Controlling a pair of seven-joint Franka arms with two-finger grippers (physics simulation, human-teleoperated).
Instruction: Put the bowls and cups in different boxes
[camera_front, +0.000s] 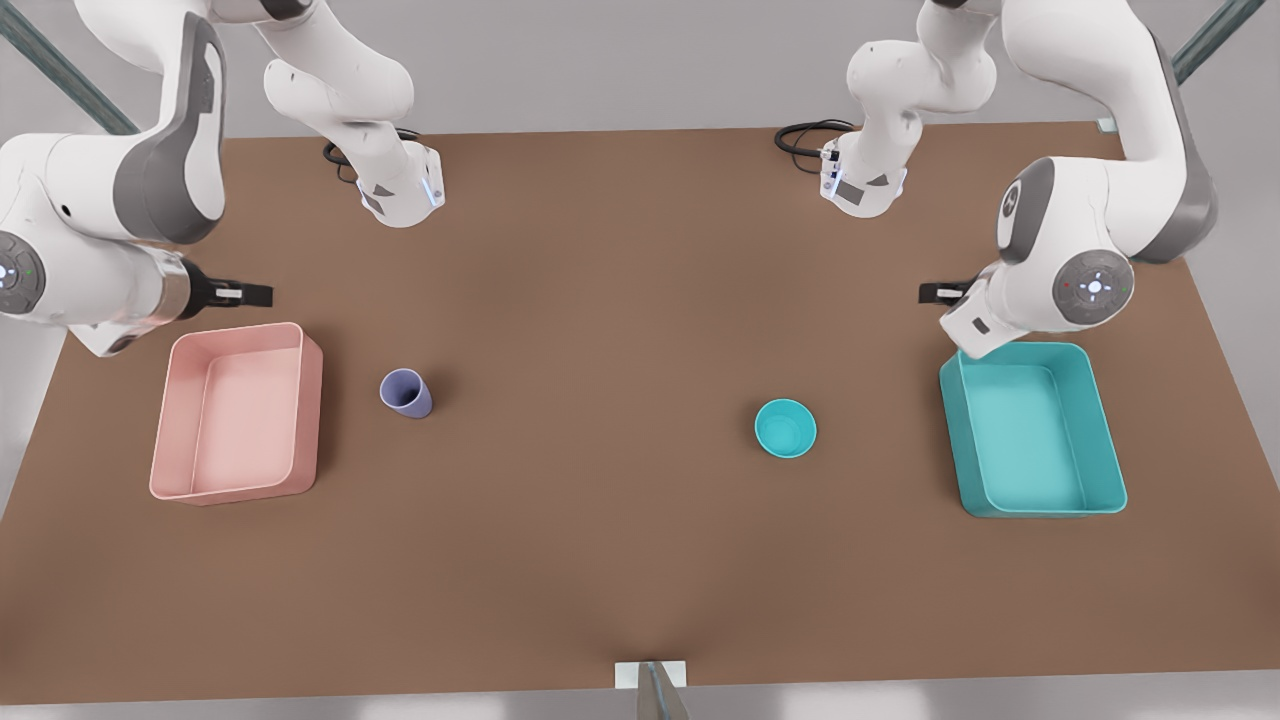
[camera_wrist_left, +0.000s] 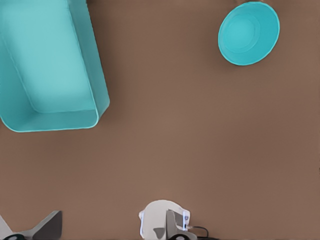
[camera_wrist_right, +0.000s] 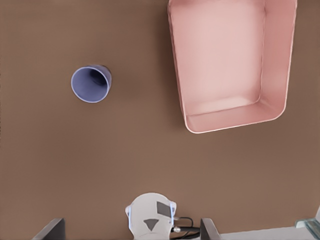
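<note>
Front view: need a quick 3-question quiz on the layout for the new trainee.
1. True or false: the cup already sits inside the pink box.
2. Which is the bowl nearer to? A) the pink box B) the teal box C) the cup
3. Fill in: the left gripper hovers by the far end of the ___ box, while the right gripper hovers by the other.
Key: 1 false, it stands on the table beside it; 2 B; 3 teal.
</note>
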